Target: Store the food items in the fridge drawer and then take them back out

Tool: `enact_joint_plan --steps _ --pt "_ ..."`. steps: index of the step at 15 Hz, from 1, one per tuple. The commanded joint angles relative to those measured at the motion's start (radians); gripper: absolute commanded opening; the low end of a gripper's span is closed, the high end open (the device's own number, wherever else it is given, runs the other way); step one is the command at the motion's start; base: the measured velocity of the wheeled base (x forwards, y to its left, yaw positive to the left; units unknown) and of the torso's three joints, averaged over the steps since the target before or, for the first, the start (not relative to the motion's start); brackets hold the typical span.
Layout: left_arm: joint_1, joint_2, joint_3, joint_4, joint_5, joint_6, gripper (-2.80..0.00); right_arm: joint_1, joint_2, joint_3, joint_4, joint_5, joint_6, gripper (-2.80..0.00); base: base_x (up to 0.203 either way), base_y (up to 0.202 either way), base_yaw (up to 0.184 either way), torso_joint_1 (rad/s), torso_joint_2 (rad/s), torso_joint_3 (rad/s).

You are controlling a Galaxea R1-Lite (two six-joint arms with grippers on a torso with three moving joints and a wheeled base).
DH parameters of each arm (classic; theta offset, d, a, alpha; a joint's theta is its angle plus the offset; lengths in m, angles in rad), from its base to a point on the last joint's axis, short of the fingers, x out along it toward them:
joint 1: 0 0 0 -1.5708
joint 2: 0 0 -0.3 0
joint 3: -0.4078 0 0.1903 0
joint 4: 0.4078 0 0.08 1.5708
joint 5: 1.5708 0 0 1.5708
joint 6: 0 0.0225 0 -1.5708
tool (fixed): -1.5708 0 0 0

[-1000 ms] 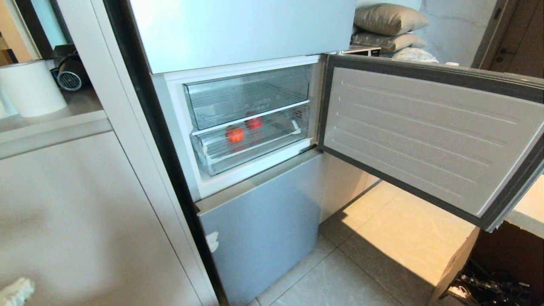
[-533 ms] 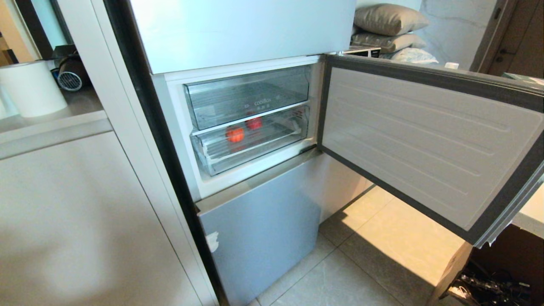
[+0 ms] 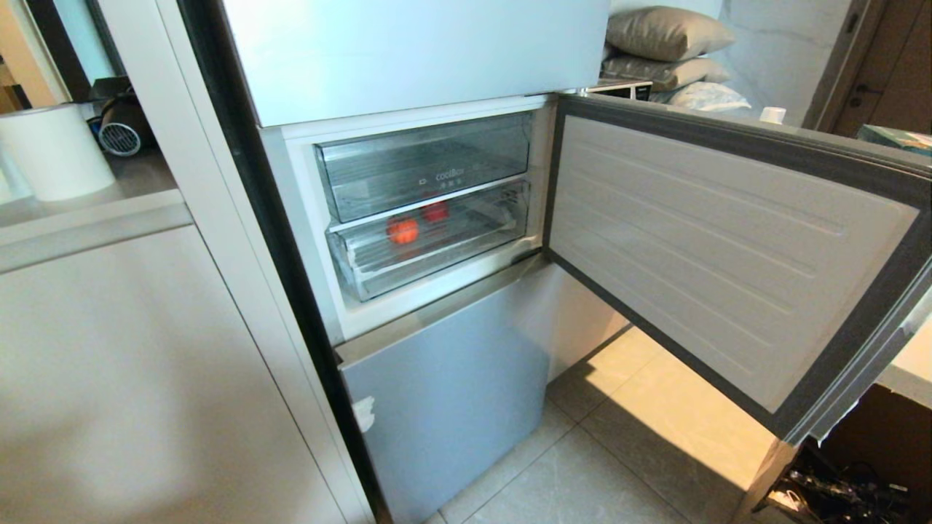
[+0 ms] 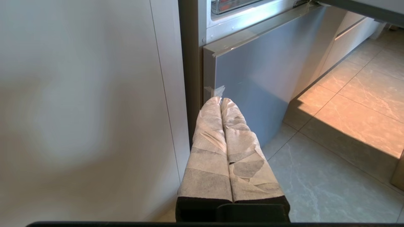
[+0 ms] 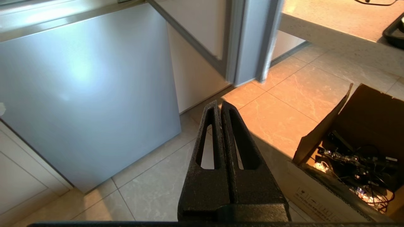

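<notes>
Swinging fridge door (image 3: pixel 721 247) flanks food items (image 3: pixel 403 230).

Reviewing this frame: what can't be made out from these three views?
- Head view: neither claw shows, both below the frame edge.
- Head view: the two food items sit behind the fridge drawer front; its clear plastic blurs them, so type and any stem are unreadable.
- Left wrist view: the left claw, shut, sees only a sliver of the drawer, cut off by the top edge.
- Right wrist view: the right claw, shut, sees the cardboard box, its contents a dark tangle.
</notes>
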Motion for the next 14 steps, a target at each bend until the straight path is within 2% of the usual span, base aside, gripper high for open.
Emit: enact_joint_plan --steps 1,4,14 --pt "0.000 0.000 0.001 -0.001 0.000 -0.001 -2.80 0.000 0.001 0.000 -0.001 0.000 0.000 -2.80 0.000 0.000 0.000 0.000 0.00 0.000" --pt "0.000 0.000 0.002 -0.001 0.000 -0.001 -2.80 0.000 0.001 0.000 -0.003 -0.002 0.007 -2.80 -0.001 0.000 0.065 0.004 0.00 0.001" --pt "0.000 0.000 0.002 -0.001 0.000 -0.001 -2.80 0.000 0.001 0.000 -0.003 -0.002 0.007 -2.80 0.000 -0.008 0.175 0.004 0.00 0.001"
